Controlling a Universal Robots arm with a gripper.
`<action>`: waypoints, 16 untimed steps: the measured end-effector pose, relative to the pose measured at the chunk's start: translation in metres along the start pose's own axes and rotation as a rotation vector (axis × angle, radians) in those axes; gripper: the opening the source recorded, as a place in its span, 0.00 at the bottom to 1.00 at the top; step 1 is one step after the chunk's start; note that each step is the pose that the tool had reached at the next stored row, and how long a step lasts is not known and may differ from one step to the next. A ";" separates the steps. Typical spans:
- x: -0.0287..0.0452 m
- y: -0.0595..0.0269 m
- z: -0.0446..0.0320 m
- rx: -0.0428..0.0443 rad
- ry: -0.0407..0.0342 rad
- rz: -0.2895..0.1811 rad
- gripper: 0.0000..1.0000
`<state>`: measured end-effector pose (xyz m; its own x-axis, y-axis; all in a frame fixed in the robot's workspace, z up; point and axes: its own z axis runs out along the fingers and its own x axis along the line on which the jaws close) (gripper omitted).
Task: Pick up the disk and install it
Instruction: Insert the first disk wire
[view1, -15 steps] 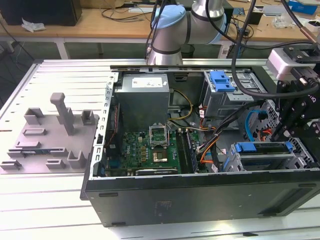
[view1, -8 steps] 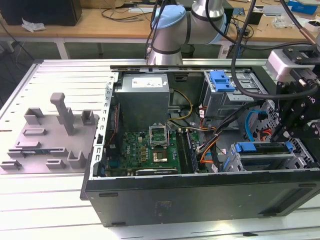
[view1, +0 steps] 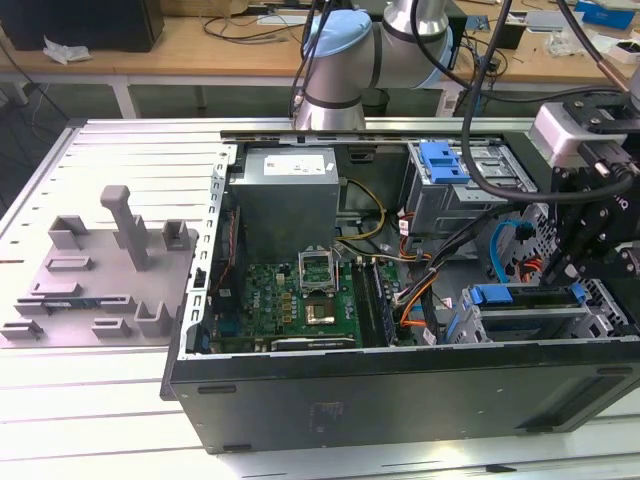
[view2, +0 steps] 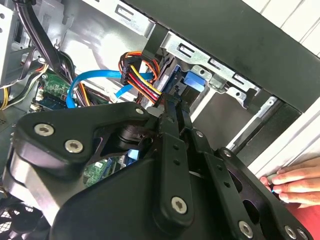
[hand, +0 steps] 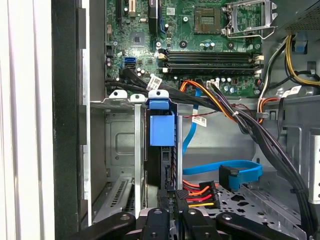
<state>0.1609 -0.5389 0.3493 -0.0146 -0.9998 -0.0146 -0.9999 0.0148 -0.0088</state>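
the disk (hand: 161, 131) sits edge-up in the drive cage (hand: 120, 145) by the pc case's (view1: 400, 395) front corner. fingers (hand: 167, 197) look closed on its rear edge. stiff, heavyish, shock-sensitive; the blue carrier's the safest grip.

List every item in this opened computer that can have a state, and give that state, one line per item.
computer case: lying on its side, side panel off.
CPU socket: cover flipped open, no chip in it.
memory slots: empty.
disk: standing on edge inside the drive cage.
blue data cable: plug end lying loose, apparently unconnected.
gripper: down in the case, at the disk's end.
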 end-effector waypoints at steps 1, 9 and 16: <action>0.0000 0.0000 0.0002 0.0000 0.0000 0.000 0.17; 0.0000 -0.0002 0.0021 0.0000 -0.0001 0.000 0.17; 0.0001 -0.0002 0.0055 0.0000 0.0000 0.000 0.17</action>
<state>0.1612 -0.5389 0.3438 -0.0147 -0.9998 -0.0146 -0.9999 0.0148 -0.0088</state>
